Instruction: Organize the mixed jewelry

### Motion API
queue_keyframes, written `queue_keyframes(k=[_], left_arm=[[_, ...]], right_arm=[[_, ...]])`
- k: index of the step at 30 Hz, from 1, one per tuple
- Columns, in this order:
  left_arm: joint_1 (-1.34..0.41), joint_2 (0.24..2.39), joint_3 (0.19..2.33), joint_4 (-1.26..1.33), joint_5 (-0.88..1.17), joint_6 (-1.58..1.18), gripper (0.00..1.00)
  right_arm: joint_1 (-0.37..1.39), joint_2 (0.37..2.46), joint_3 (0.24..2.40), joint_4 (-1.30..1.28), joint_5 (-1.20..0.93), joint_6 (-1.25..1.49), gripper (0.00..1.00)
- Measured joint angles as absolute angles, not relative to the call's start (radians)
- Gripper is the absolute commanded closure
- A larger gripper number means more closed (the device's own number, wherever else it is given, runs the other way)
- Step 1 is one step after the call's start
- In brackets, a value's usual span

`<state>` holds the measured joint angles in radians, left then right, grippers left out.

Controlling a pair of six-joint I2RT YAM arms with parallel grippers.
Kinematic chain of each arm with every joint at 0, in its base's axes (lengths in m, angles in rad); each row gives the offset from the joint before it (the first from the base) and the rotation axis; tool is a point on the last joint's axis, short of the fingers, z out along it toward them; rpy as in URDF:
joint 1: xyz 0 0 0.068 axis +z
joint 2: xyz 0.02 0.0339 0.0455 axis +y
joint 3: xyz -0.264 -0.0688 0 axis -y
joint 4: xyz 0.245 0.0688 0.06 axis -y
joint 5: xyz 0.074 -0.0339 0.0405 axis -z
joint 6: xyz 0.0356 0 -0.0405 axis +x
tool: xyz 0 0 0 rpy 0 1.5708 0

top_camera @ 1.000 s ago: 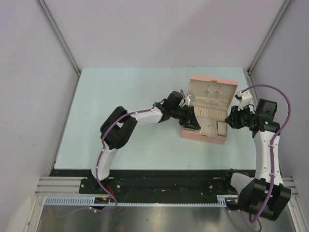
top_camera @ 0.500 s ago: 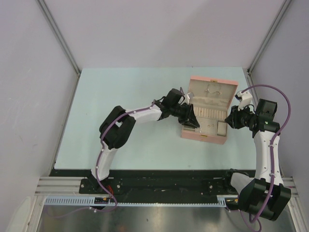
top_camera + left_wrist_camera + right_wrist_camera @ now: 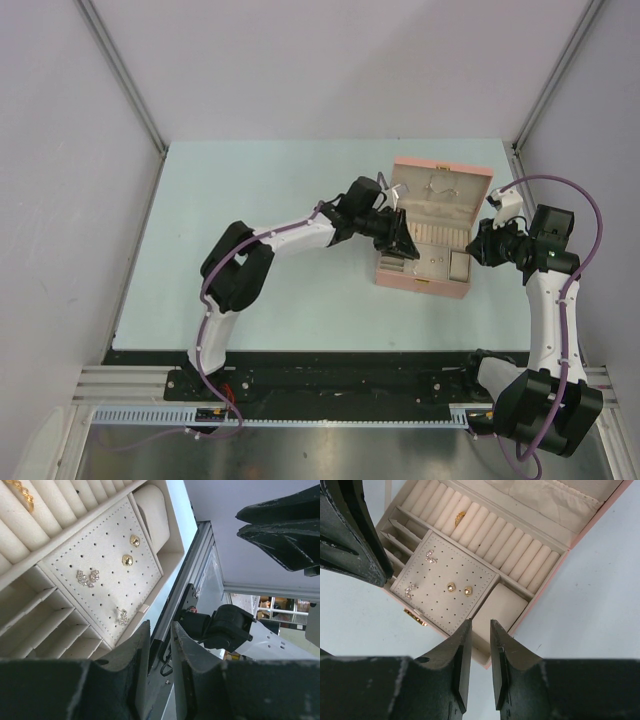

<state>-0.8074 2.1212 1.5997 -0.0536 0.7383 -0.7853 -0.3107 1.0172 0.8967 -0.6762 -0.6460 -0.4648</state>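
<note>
- The pink jewelry box (image 3: 420, 286) stands open toward the right of the table. The mixed jewelry lies inside it: two gold studs (image 3: 451, 586) and two sparkly earrings (image 3: 430, 556) on the perforated pad (image 3: 470, 570), and a gold ring (image 3: 459, 516) in the rolls on the far side.
- The left gripper (image 3: 160, 630) hangs over the box's left part, jaws narrowly parted with nothing between them. One crystal earring (image 3: 122, 616) sits just beyond its tips, toward the box's front edge.
- The right gripper (image 3: 481, 627) hovers off the box's right side, also slightly parted and empty, with the pad to its left.
- The step in hand looks like a reach for a piece on the pad. The left gripper should probably widen first (the gap looks tight), come straight down astride one piece, and close gently without dragging the pad.
</note>
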Motion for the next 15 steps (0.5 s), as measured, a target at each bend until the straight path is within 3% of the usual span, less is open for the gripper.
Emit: queue_keyframes(k=[15], left_arm=[[-0.841,2.123,1.605,-0.079,0.737,-0.784,0.71]], right_arm=[[-0.322,1.017,0.897,-0.677,-0.649,-0.465,0.74]])
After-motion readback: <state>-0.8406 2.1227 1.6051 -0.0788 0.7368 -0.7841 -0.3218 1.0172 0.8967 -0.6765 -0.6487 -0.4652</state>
